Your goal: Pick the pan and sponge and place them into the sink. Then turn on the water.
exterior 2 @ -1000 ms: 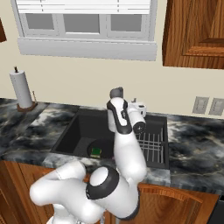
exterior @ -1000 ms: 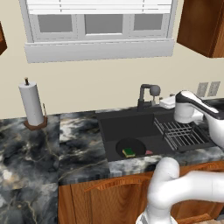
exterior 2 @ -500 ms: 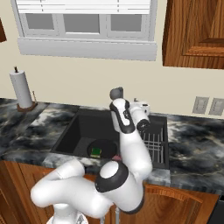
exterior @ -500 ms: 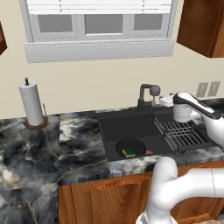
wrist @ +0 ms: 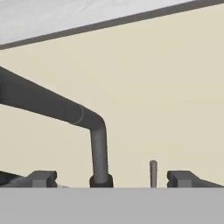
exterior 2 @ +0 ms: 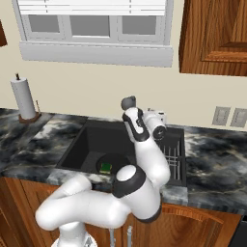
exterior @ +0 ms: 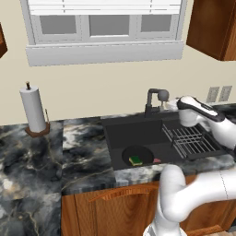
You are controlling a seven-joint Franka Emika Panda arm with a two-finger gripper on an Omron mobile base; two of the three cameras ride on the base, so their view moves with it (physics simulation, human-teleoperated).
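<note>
The black pan [exterior: 138, 156] lies on the floor of the dark sink [exterior: 133, 131], and the yellow and green sponge [exterior: 135, 161] rests on it. From the right base view the pan [exterior 2: 109, 163] and sponge [exterior 2: 105, 168] sit at the front of the sink [exterior 2: 94, 140]. My gripper [wrist: 113, 179] is open and raised behind the basin, facing the wall. The dark faucet [wrist: 99, 144] stands between its fingertips [wrist: 42, 178], and a thin lever [wrist: 153, 173] stands just right of the faucet's base. No water runs from the faucet [exterior: 154, 99].
A ribbed black drying rack [exterior: 191, 140] fills the right part of the basin, under my forearm. A paper towel roll [exterior: 33, 110] stands at the back left of the marble counter [exterior: 41, 161]. A small red mark [exterior: 157, 160] lies beside the pan. Wall outlets [exterior: 219, 94] sit at the right.
My hand has edged slightly left towards the faucet, jaws still wide. The pan and sponge have not moved.
</note>
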